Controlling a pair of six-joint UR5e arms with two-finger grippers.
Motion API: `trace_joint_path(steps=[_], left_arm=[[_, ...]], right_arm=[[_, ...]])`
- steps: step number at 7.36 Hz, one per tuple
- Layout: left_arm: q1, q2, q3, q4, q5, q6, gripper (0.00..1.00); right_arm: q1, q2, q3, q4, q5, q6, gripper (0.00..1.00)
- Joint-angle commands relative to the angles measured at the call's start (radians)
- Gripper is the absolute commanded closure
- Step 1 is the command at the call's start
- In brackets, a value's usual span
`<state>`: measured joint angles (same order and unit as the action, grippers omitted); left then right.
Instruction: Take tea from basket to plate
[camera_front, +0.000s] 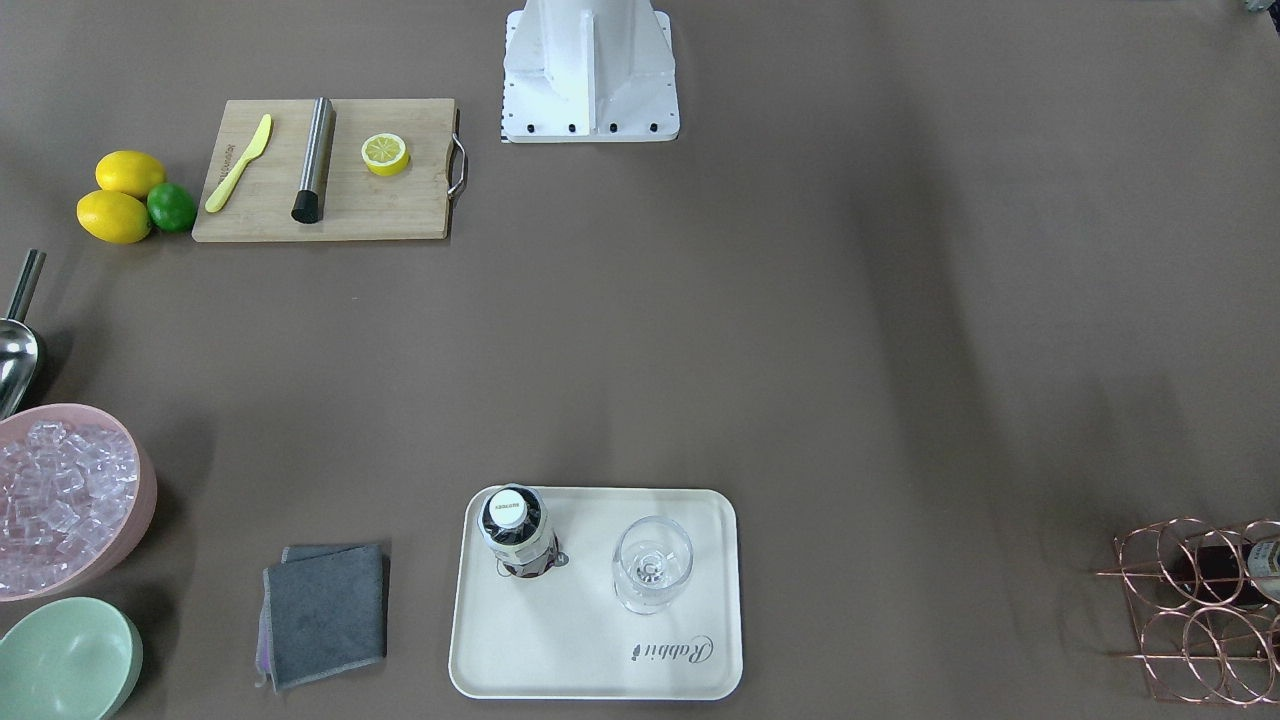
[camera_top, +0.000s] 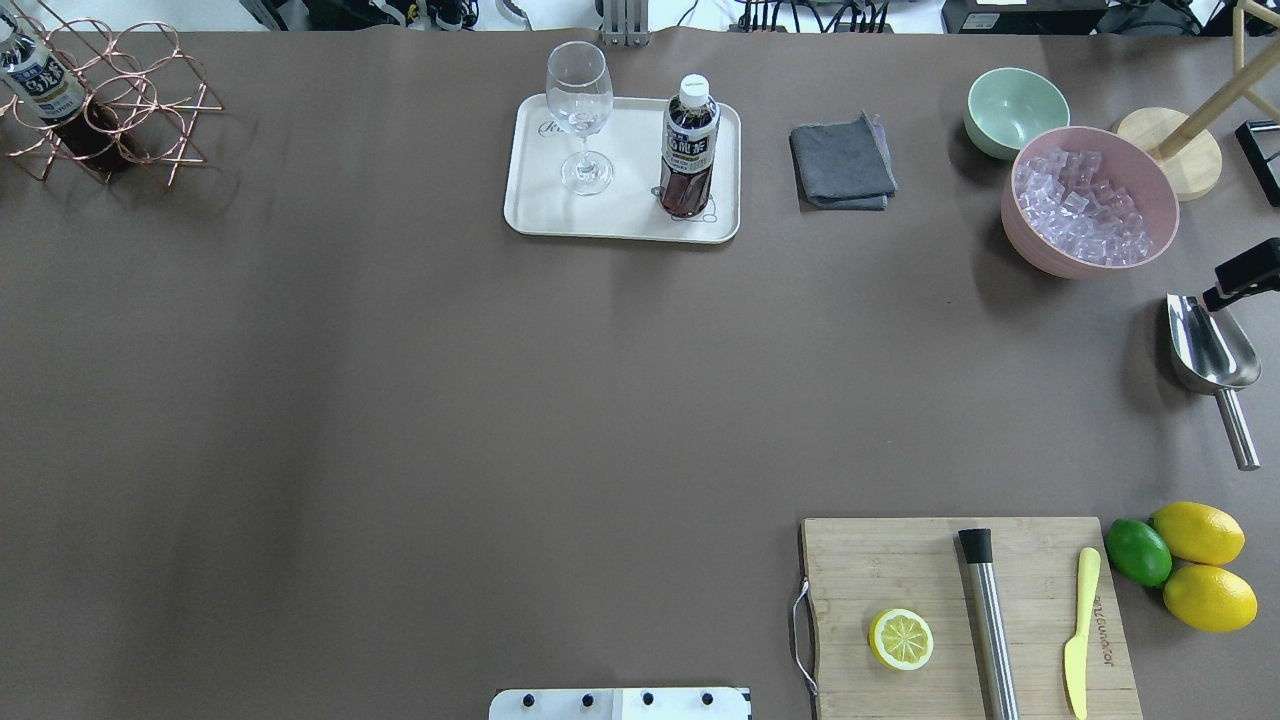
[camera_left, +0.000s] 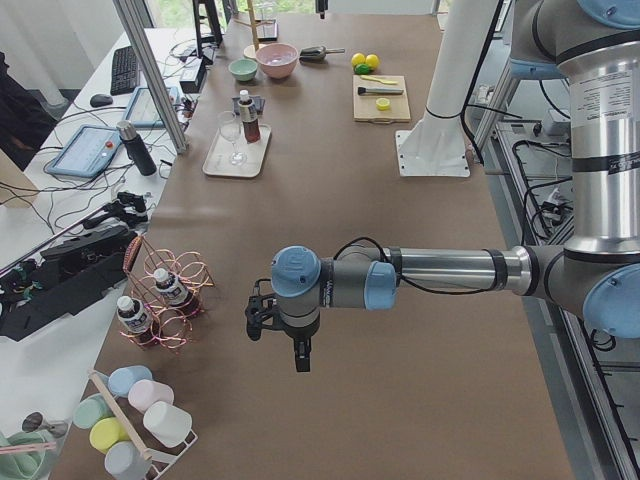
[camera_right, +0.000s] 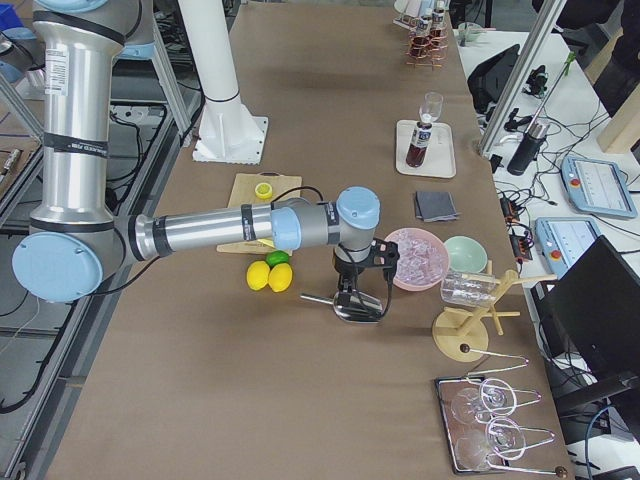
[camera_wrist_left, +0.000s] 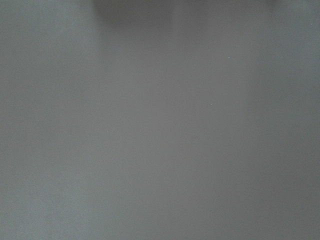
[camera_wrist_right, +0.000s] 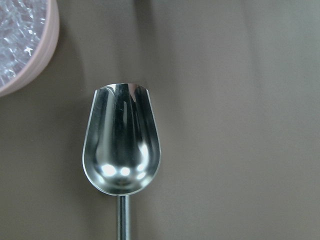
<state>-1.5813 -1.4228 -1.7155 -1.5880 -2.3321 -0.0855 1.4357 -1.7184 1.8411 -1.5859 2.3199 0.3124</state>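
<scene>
The tea bottle (camera_front: 515, 530) stands upright on the cream "Rabbit" plate (camera_front: 600, 650), at its corner, and also shows in the overhead view (camera_top: 690, 150) on the plate (camera_top: 620, 215). The copper wire basket (camera_top: 100, 110) sits at the table's far left corner and holds two more bottles. My left gripper (camera_left: 300, 358) hangs over bare table beside the basket (camera_left: 165, 310), in the exterior left view only; I cannot tell its state. My right gripper (camera_right: 350, 298) hovers over the metal scoop (camera_wrist_right: 122, 155); its fingers are not clear.
A stemmed glass (camera_front: 652, 565) stands on the plate beside the tea. A grey cloth (camera_front: 325, 612), a pink ice bowl (camera_front: 60, 500) and a mint bowl (camera_front: 65, 660) lie to the robot's right of it. A cutting board (camera_front: 325, 170) with lemons lies near the base.
</scene>
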Motion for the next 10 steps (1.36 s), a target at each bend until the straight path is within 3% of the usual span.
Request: trace_joint_path(steps=[1,3,6,9,10], left_arm=[[0.001,-0.008,0.007,0.006,-0.003,0.006,0.02],[0.006,-0.103,0.010,0.147,-0.010,0.006,0.02],[0.006,-0.100,-0.006,0.157,-0.009,0.007,0.02],[0.009,-0.100,-0.001,0.154,-0.003,0.053,0.02],[0.010,-0.087,0.000,0.157,-0.001,0.179,0.02]], right_arm=[[0.057,-0.071,0.004,-0.002,0.003,-0.105,0.00],[0.069,-0.090,-0.022,0.001,-0.016,-0.241,0.00],[0.069,-0.040,-0.124,0.003,-0.016,-0.239,0.00],[0.074,-0.041,-0.125,0.003,-0.014,-0.248,0.00],[0.075,-0.041,-0.122,0.004,-0.014,-0.248,0.00]])
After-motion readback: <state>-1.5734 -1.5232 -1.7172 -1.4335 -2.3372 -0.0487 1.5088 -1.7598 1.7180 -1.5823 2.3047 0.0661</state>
